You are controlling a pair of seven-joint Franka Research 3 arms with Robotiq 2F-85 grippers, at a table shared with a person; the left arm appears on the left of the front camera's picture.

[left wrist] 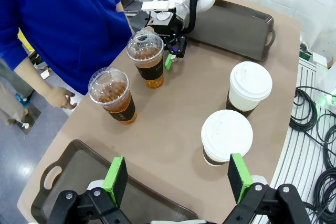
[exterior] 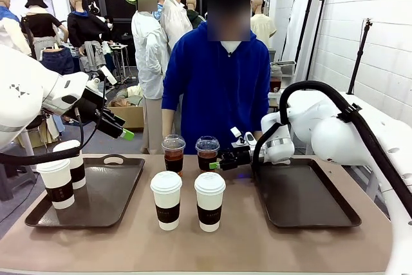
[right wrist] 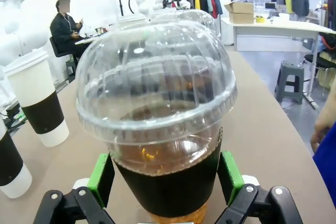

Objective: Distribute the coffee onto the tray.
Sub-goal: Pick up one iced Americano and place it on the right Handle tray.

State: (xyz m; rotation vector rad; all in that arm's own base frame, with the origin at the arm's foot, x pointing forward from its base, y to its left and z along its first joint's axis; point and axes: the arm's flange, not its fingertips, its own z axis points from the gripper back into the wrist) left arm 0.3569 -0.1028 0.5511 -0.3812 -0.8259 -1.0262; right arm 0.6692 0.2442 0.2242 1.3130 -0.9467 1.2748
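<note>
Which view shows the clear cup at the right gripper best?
The right wrist view: the clear cup sits close up inside the right gripper, lid and coffee plain. The front view shows it small; the left wrist view, from above.

Glossy clear plastic lid (right wrist: 156, 74), matt paper cups (exterior: 167, 201)

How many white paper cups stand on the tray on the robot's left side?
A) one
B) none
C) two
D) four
C: two white lidded paper cups stand on the left tray, one at its front corner and the other just behind it.
</note>
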